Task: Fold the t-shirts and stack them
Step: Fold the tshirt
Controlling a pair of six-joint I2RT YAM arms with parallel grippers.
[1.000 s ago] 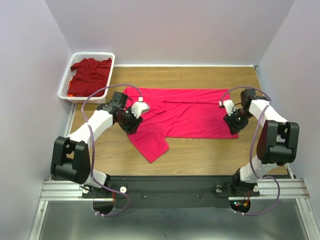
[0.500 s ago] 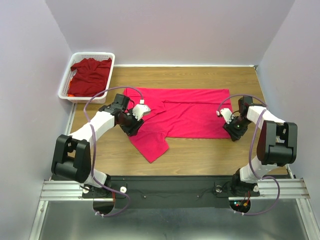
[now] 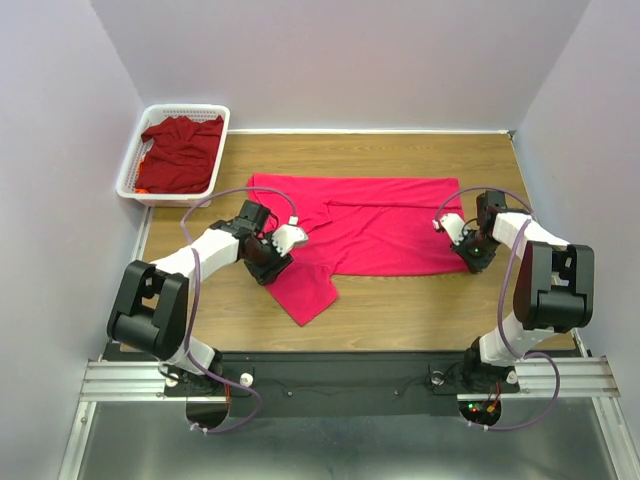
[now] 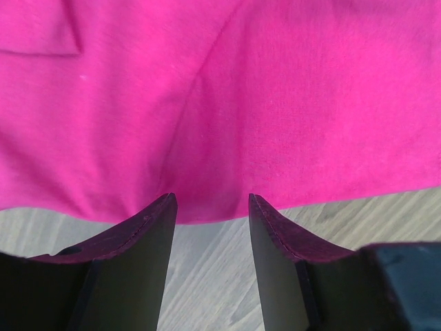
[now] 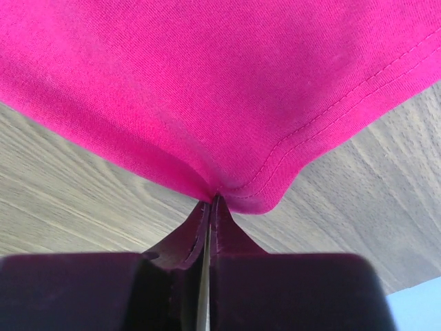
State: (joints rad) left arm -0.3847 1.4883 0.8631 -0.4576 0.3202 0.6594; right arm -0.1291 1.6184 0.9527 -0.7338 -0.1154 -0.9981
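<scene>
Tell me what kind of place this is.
Likely a robot test booth, not a home: plain walls box in a wooden table, left arm and right arm stand on a metal rail.

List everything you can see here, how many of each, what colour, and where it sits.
pinkish-red t-shirt: one, bright pinkish-red, spread across the middle of the table, one sleeve pointing toward the arms
maroon t-shirt: one, dark maroon-red, bunched inside the basket
basket: one, white mesh plastic, far left corner
table: one, light brown wood grain, under everything
left gripper: one, black fingers, open, at the pinkish-red t-shirt's near edge by the sleeve
right gripper: one, black fingers, shut on the pinkish-red t-shirt's near right hem corner
</scene>
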